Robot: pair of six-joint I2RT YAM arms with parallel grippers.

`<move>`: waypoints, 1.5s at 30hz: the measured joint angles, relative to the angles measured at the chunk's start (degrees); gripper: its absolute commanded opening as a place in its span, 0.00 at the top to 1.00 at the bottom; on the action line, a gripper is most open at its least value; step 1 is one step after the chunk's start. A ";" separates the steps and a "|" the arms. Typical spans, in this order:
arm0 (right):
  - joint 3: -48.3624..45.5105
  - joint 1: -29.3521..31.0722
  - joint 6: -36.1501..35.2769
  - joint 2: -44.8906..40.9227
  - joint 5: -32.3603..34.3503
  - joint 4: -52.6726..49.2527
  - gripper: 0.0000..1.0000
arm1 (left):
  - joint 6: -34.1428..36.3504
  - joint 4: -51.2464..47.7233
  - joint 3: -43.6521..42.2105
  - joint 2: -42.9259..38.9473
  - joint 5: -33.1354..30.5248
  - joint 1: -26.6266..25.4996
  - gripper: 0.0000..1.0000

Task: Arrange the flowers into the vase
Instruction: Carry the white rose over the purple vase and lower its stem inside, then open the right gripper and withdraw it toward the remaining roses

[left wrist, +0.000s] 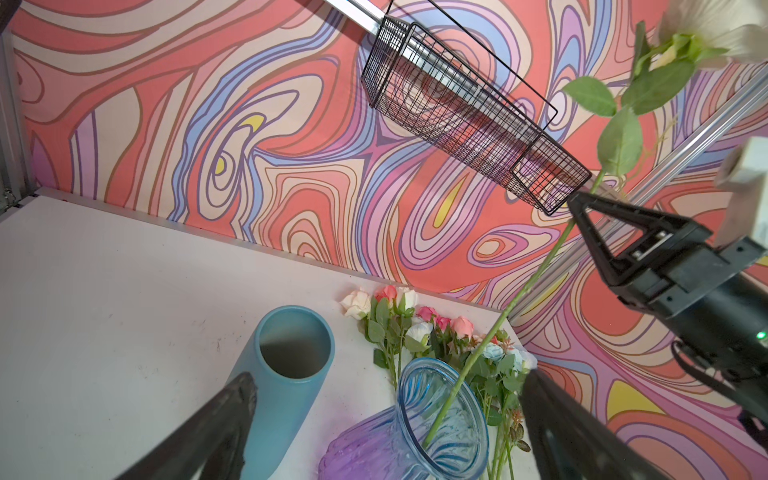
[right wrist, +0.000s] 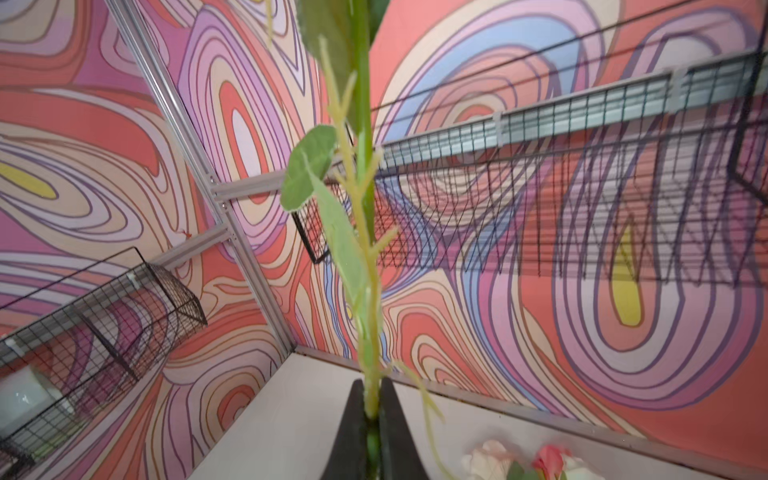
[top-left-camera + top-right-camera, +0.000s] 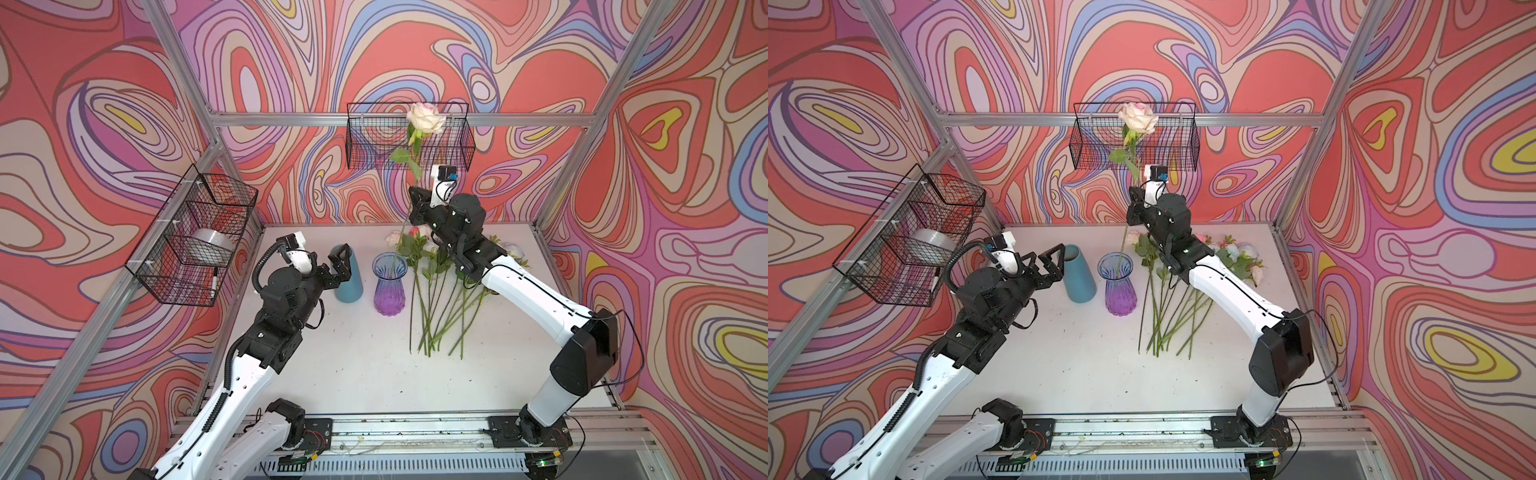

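R jaws clamp cream rose (image 3: 424,117) mid-stem; stem end below them in purple vase (image 3: 389,291), depth unclear. L jaws wide apart, empty, teal cylinder (image 3: 349,282) just ahead; other flowers (image 1: 419,331) on counter (image 3: 353,365).

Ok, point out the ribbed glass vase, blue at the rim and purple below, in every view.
Top view: ribbed glass vase mid-table, just right of the teal cylindrical vase.
Top view: same place.
Left wrist: close to the camera, beside the teal vase, partly cut off.
Right wrist: not in it.
Shared landmark: the cream rose's green stem, which enters the vase's mouth; all four views show it.
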 measured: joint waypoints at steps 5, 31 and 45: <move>-4.96 2.75 0.28 0.46 -0.09 0.63 0.99 | -0.59 0.00 0.00 0.63 0.96 0.39 0.00; -7.15 6.43 3.21 2.29 -0.20 -5.51 0.67 | -3.19 -0.04 0.07 2.56 5.33 2.36 0.01; -11.58 6.95 4.11 -11.02 2.73 -8.72 0.64 | -3.39 -0.59 1.55 4.28 8.96 2.40 0.03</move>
